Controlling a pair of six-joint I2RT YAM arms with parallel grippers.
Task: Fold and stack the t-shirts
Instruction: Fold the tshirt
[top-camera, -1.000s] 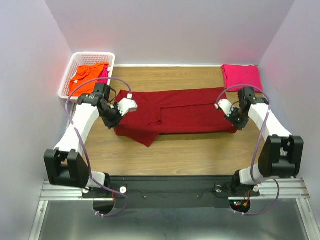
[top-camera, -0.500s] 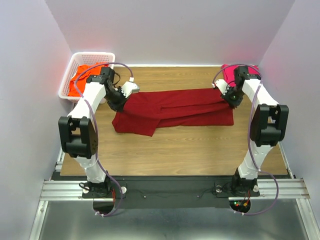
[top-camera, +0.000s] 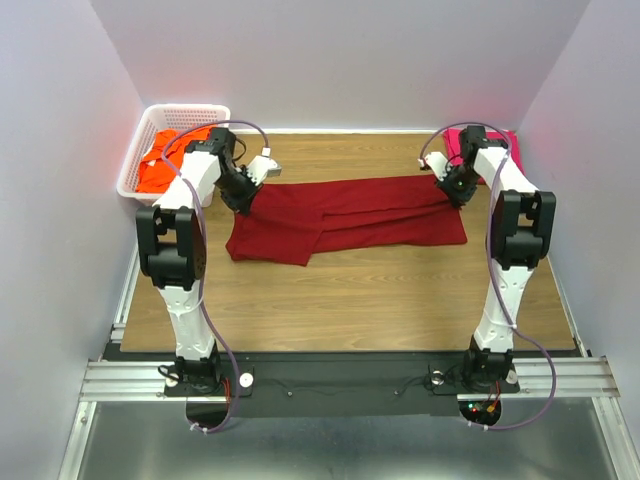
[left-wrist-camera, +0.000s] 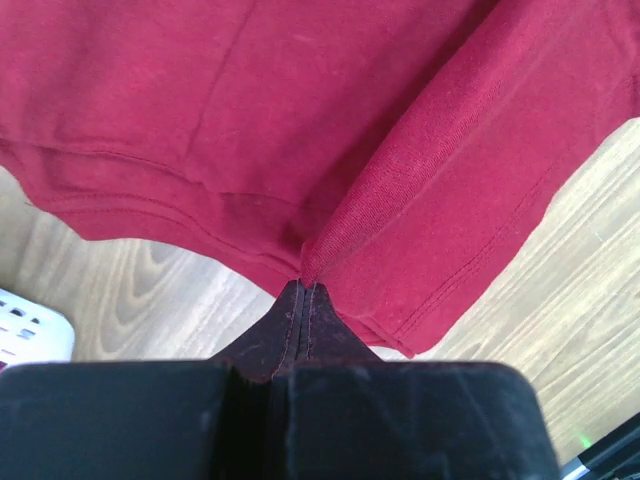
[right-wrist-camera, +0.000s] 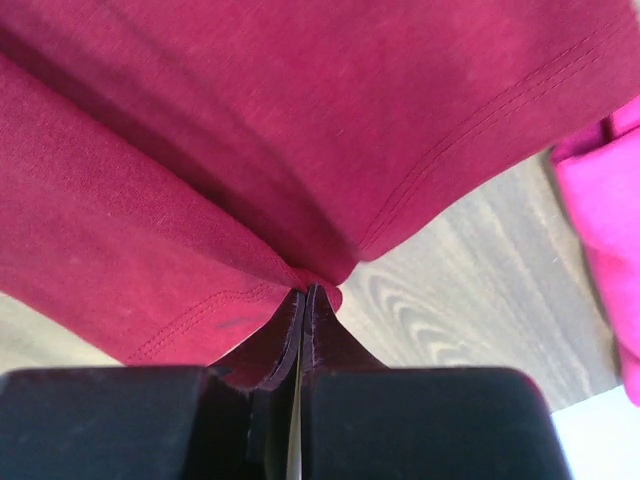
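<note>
- Comparing the overhead view with a second ago, both arms have swung from low, splayed poses to tall, stretched ones, their elbows drawn in over the near half of the counter (top-camera: 350, 300).
- Both claws have moved away from the bases toward the far edge, taking cloth with them; the dark red t-shirt (top-camera: 350, 215) now covers a narrower band across the middle of the counter.
- From above, the left claw (top-camera: 243, 203) is at the shirt's left end and the right claw (top-camera: 457, 193) at its right end, each wrist angled down and inward.
- The shirt lies in soft layered folds with a loose flap sagging at its near left corner.
- The white plastic lattice basket (top-camera: 190, 108) in the far left corner holds an orange t-shirt (top-camera: 165, 160); a folded pink t-shirt (top-camera: 511, 140) sits in the far right corner.
- On the left wrist camera, the left claw (left-wrist-camera: 302, 300) is pinched tight on a gathered fold of the dark red t-shirt (left-wrist-camera: 300, 120), a fine knit with double-stitched hems, above pale wood grain and a corner of the basket (left-wrist-camera: 25, 335).
- On the right wrist camera, the right claw (right-wrist-camera: 303, 300) is clamped the same way on a bunched hem of the dark red t-shirt (right-wrist-camera: 250, 120), with the pink t-shirt (right-wrist-camera: 610, 220) just beside it.
</note>
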